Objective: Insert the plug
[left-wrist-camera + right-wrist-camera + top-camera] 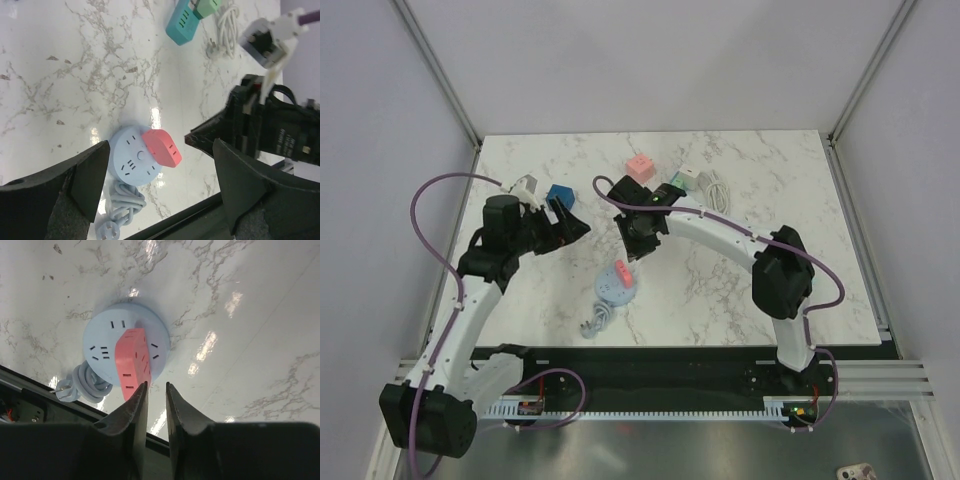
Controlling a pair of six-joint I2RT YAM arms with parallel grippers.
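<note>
A round light-blue socket (612, 288) (127, 160) (102, 337) lies on the marble table near its front edge. A red plug (621, 272) (161, 147) (131, 360) sits on top of it, overhanging its rim. My right gripper (638, 243) (156, 385) hangs just above and beside the red plug, shut, with only a narrow slit between its fingers and nothing in it. My left gripper (570, 222) (160, 145) stands open and empty, well to the left of the socket and looking across at it.
The socket's grey cord (595, 320) (122, 205) (85, 385) lies coiled beside it at the table's front edge. Further back are a pink block (640, 167), a blue block (560, 195), a teal adapter (184, 22), a green one (207, 6) and a white cable (227, 25).
</note>
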